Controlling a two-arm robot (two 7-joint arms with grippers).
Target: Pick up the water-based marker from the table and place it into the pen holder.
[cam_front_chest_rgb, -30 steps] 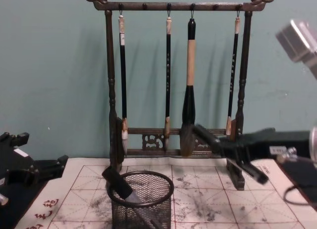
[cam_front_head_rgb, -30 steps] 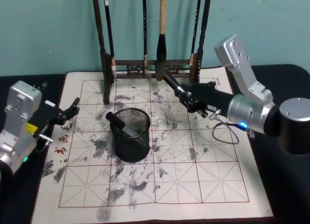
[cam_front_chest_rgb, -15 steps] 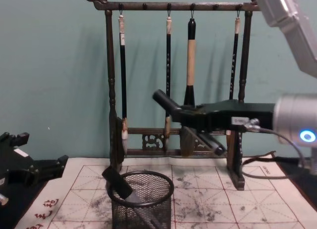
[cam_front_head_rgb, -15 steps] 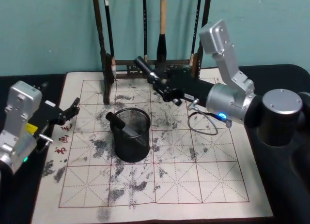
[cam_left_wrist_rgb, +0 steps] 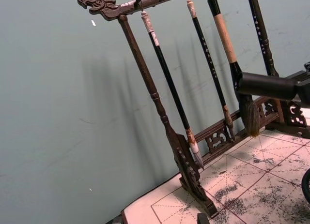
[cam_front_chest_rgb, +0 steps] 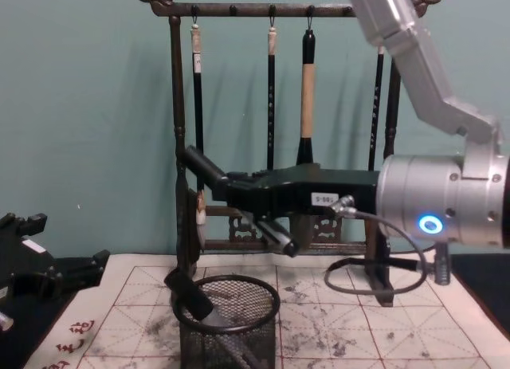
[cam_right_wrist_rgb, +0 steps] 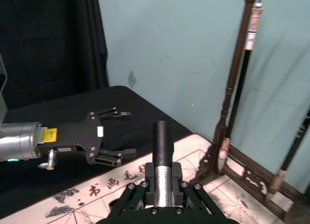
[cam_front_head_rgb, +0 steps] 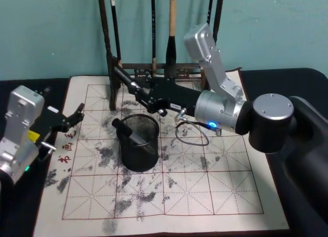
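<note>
While the left gripper (cam_front_head_rgb: pixel 77 115) rests spread open at the mat's left edge, the pen holder (cam_front_head_rgb: pixel 139 142) (already holding 1 marker (cam_front_head_rgb: pixel 125 130)) stands mid-table (cam_front_head_rgb: pixel 15 86), and above it the right gripper (cam_front_head_rgb: pixel 139 92) pinches another water-based marker (cam_front_head_rgb: pixel 124 78).

Right arm stretched leftward, right gripper (cam_front_head_rgb: pixel 145 95) jaws clamped, left gripper (cam_front_head_rgb: pixel 73 117) jaws spread, parked at left.
</note>
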